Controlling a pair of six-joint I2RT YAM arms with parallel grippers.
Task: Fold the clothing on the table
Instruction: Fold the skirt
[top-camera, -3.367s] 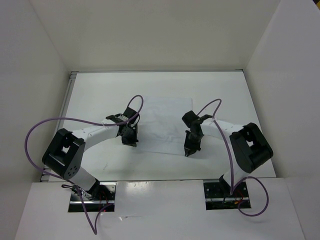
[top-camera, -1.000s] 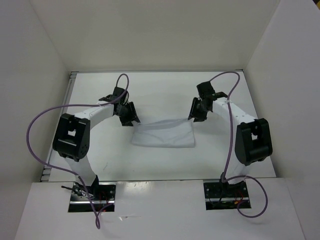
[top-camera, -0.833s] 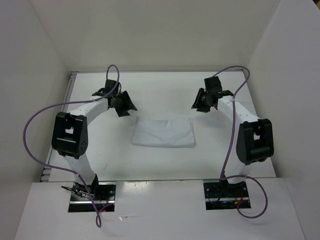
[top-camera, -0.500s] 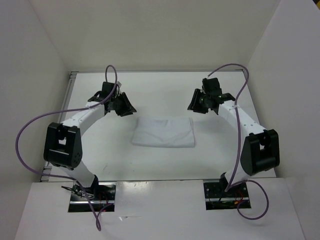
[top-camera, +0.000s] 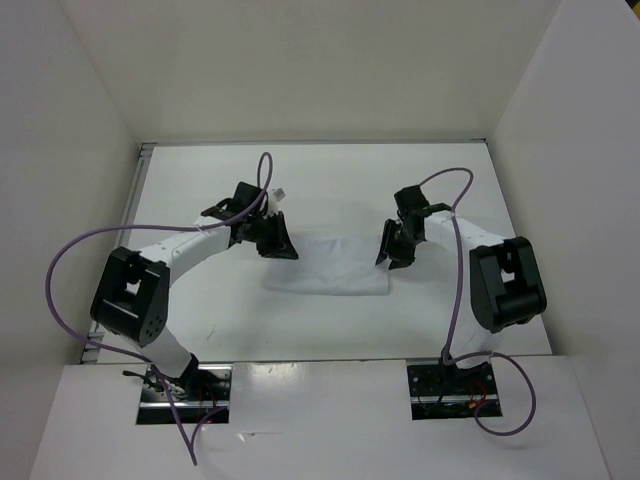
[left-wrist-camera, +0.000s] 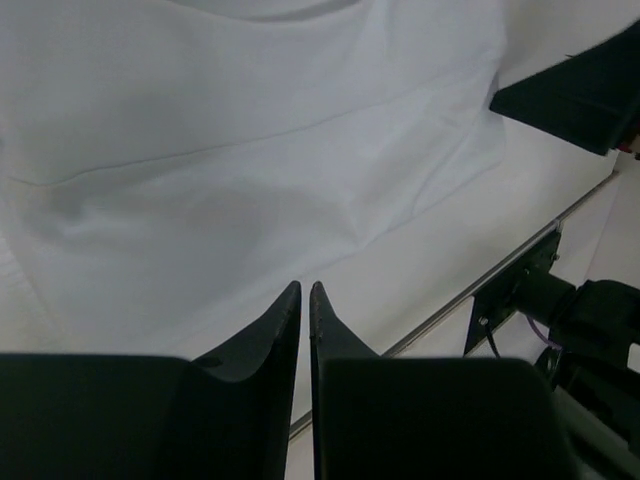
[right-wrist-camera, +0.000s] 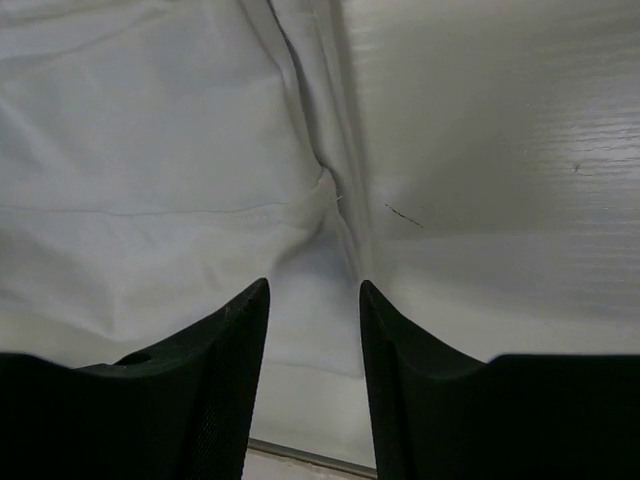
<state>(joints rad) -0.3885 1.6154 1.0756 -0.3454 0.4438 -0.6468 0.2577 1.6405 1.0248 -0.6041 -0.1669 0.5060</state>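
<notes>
The clothing (top-camera: 330, 268) lies as a folded pale rectangle in the middle of the table (top-camera: 200, 190). My left gripper (top-camera: 277, 243) hangs over its far left corner. In the left wrist view its jaws (left-wrist-camera: 305, 292) stand almost together with nothing between them, the clothing (left-wrist-camera: 250, 150) spread just beyond. My right gripper (top-camera: 391, 247) is at the clothing's right end. In the right wrist view it (right-wrist-camera: 313, 290) is open over the creased right edge of the clothing (right-wrist-camera: 150, 150), with bare table (right-wrist-camera: 500, 150) beside it.
White upright walls (top-camera: 90, 150) close in the table on the left, back and right. Purple cables (top-camera: 70, 260) loop off both arms. The table's metal rim (left-wrist-camera: 500, 275) and the arm mounts (top-camera: 445, 385) lie at the near edge.
Both grippers have come back from the far side of the table down to the ends of the folded clothing. The left jaws have stayed shut; the right jaws have widened slightly.
</notes>
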